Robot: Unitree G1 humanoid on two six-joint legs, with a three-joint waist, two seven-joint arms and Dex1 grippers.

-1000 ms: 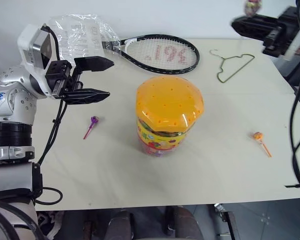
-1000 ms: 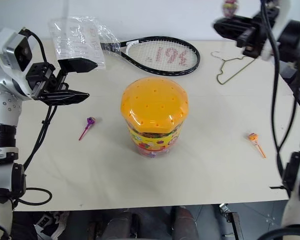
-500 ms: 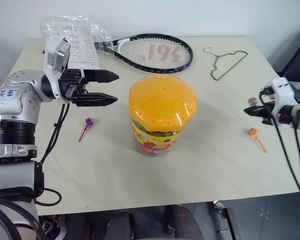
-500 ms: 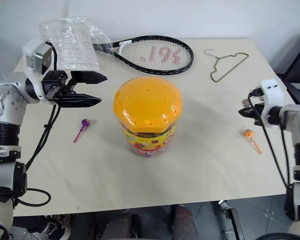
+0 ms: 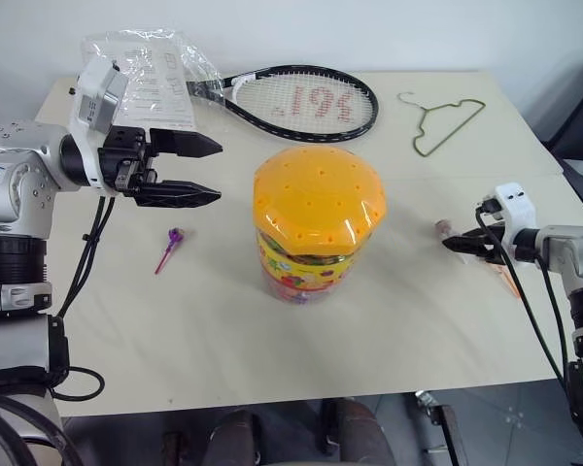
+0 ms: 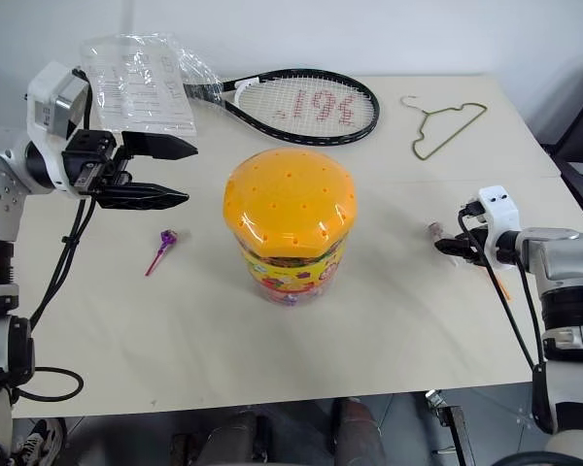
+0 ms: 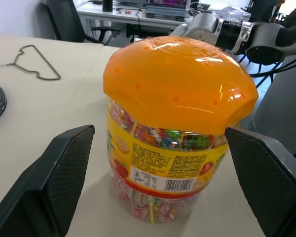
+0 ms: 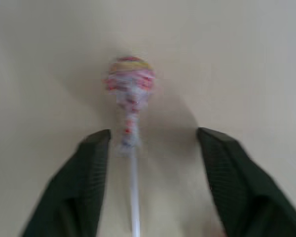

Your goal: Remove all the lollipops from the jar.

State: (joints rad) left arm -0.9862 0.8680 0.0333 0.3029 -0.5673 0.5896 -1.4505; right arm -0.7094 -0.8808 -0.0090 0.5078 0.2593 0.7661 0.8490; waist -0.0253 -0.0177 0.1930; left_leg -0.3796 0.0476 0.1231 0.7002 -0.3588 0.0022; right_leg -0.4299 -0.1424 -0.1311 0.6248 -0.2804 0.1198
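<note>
Lollipops: the swirl lollipop [image 8: 129,86] lies between the spread right gripper [image 8: 153,148]; withdrawing could drag its stick.

Beige table [image 5: 389,320] carrying jar [image 5: 316,223], purple lollipop [image 5: 175,236], swirl lollipop [image 6: 434,230], racket [image 5: 301,97], wire hanger [image 5: 445,121], plastic bag [image 5: 151,73].

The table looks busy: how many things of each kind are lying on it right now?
Lollipops: 3, purple, swirl, orange partly behind the right gripper
Jar: 1
Tennis racket: 1
Wire hanger: 1
Clear plastic bag: 1
Total: 7
</note>
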